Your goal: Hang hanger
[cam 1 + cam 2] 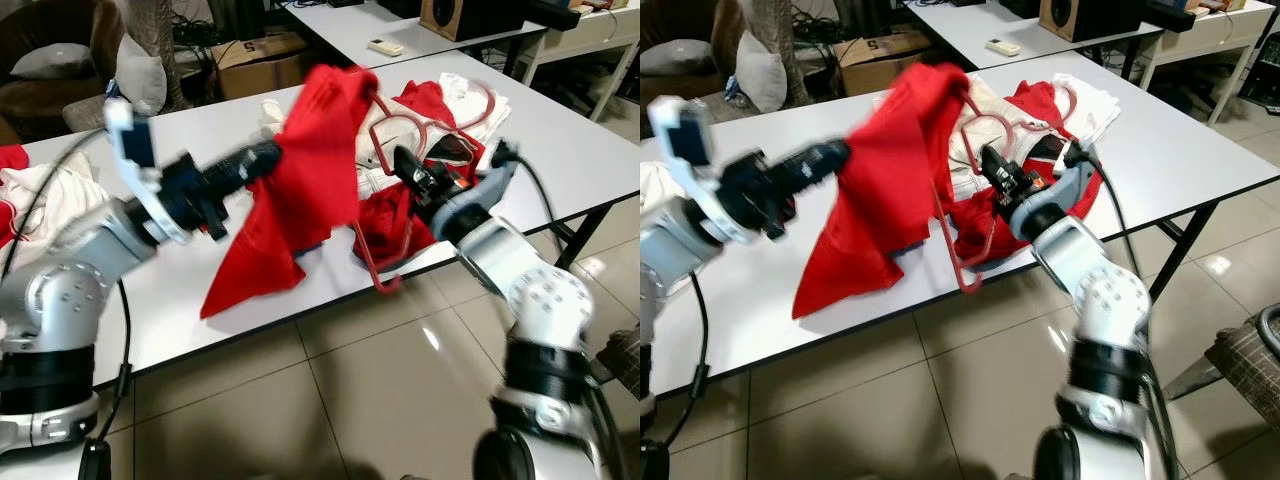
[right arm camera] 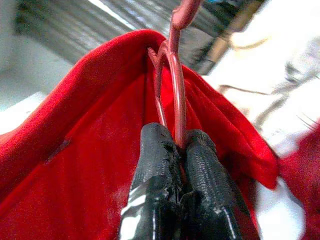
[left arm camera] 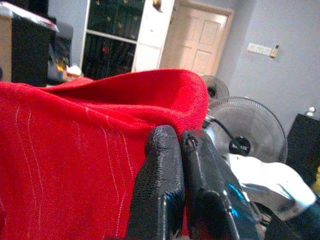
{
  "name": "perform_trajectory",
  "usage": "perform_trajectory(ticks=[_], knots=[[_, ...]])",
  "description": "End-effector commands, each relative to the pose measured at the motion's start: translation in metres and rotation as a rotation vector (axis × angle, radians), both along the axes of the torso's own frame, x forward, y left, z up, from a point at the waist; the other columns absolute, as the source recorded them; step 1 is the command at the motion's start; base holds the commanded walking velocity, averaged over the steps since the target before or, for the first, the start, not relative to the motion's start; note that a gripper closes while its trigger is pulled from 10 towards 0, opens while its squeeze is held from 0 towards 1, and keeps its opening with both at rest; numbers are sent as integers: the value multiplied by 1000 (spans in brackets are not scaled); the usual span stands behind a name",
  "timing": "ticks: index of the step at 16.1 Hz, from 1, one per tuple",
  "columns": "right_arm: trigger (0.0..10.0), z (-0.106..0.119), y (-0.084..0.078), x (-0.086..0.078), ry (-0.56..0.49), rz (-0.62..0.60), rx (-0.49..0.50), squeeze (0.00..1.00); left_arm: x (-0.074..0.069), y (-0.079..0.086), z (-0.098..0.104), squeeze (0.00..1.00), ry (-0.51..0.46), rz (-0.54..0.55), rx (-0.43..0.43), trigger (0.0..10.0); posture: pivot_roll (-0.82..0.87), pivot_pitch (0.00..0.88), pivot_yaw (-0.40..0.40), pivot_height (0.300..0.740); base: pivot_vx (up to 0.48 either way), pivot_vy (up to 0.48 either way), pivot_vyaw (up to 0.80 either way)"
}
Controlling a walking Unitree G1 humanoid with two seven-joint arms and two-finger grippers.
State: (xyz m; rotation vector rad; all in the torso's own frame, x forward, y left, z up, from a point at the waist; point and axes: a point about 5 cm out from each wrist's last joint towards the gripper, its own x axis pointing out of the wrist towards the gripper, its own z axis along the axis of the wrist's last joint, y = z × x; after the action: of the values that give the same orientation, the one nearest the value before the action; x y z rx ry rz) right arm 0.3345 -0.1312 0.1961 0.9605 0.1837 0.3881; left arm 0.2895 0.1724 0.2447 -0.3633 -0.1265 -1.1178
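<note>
Right now the robot stands at the near edge of a white desk [image 1: 560, 150], both arms raised over it. The left hand [image 1: 268, 155] has its black fingers [image 3: 165, 190] pressed together on a fold of a red garment [image 1: 300, 190], which is lifted off the desk and hangs in a loose drape down to the desk's front edge. The right hand [image 1: 405, 165] is clamped on the wire of a red hanger [image 1: 385, 200]; in the right wrist view the thin red wire [image 2: 175, 85] runs up between the two closed fingers and into the top fold of the red cloth. The hanger's wire passes behind the garment and comes down below the right hand, its lowest bend just over the desk edge. Behind the hands lies a heap of red and white clothes [image 1: 440, 110] with part of the same hanger [image 1: 470, 110] over it. Farther back, a second desk [image 1: 350, 25] carries a white remote control [image 1: 385, 46]. A cardboard box [image 1: 260, 60] sits on the floor beyond, and a standing fan [image 3: 247, 135] appears in the left wrist view.
</note>
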Motion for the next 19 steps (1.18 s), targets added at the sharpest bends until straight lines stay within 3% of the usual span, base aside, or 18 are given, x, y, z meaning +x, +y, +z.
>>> perform_trajectory(ticks=[1, 3, 5, 7, 10, 11, 15, 17, 19], knots=[[10000, -2, 0, 5, 43, -50, 47, 0, -5, -6, 4, 0, -22, -44, 5, 0, -154, 0, 84, 740, 0, 0, 0], [10000, -1, 6, 13, 81, -83, 208, 0, -13, -19, -1, 0, 7, -135, 27, 0, -146, 0, 97, 740, 0, 0, 0], [10000, 7, 12, 23, 105, -101, 387, 0, -18, -25, -18, 0, 64, -179, 106, 0, -146, 0, 97, 740, 0, 0, 0], [10000, 15, 18, 26, 95, -80, 447, 0, -21, -27, -29, 0, 96, -205, 143, 0, -138, 0, 101, 740, 0, 0, 0], [10000, 19, 24, 30, 88, -77, 441, 0, -26, -25, -28, 0, 120, -241, 81, 0, -138, 0, 101, 740, 0, 0, 0], [10000, 19, 23, 34, 109, -97, 488, 0, -31, -25, -28, 0, 129, -279, 60, 0, -138, 0, 100, 740, 0, 0, 0], [10000, 26, 26, 42, 121, -109, 551, 0, -40, -34, -38, 0, 162, -379, 103, 0, -136, 0, 96, 740, 0, 0, 0], [10000, 31, 27, 45, 118, -102, 581, 0, -38, -34, -48, 0, 180, -357, 178, 0, -133, 0, 95, 740, 0, 0, 0], [10000, 36, 27, 47, 112, -92, 601, 0, -32, -30, -54, 0, 197, -310, 184, 0, -133, 0, 95, 740, 0, 0, 0]])
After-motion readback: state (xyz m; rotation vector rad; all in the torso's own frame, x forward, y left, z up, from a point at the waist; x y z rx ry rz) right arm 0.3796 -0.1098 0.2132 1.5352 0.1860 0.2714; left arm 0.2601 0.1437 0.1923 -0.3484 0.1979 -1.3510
